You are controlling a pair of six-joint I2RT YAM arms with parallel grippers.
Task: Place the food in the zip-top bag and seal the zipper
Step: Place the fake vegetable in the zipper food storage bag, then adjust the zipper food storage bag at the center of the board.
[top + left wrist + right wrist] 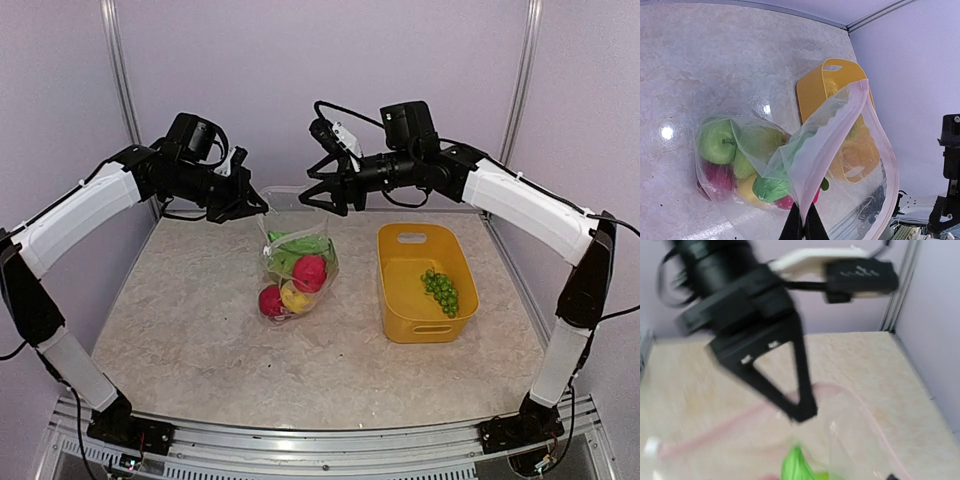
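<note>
Beige marbled desk [200, 340] fills the foreground of our overhead view, with both arm bases bolted at its near edge. Toward the middle, the clear zip-top bag [297, 262] hangs upright, and its lower end appears to rest on the desk. Inside it we see most of the food: two red round fruits [309, 272], a yellow one [296, 297] between them, and green pieces [290, 250] above. Through the left wrist camera a green apple [716, 141] also shows behind the plastic.

To the right of the bag, and apart from it, sits a yellow basket [395, 300]. A bunch of green grapes [441, 290] lies inside it.

Farther back and higher, the left hand [258, 207] is pinched fully closed on the bag's top edge and holds it up. The pink-tinted zipper strip [879, 129] curves away from it, with the mouth gaping and unsealed. The right hand [322, 197] hovers just right of the mouth, fingers spread wide, gripping nothing. Its own camera view is blurred. Pale lilac walls [300, 60] close the scene behind.
</note>
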